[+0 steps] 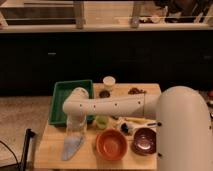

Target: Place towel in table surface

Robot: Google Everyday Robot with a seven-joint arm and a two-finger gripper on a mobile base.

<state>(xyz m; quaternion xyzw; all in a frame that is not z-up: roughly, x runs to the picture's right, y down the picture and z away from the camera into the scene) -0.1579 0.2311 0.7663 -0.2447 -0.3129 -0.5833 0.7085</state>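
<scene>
A pale blue-grey towel (pixel 73 144) hangs down from my gripper (pixel 76 126), its lower end touching the wooden table (pixel 50 149) at the front left. My white arm (pixel 120 105) reaches from the right across the table to the gripper, which sits just in front of the green tray (pixel 64 97). The gripper is shut on the top of the towel.
An orange bowl (pixel 111 144) and a dark maroon bowl (pixel 144 141) stand at the front. A white cup (pixel 108 83), a small green cup (pixel 102 121), a brush (pixel 132 123) and snacks (pixel 136 91) lie mid-table. A dark counter runs behind.
</scene>
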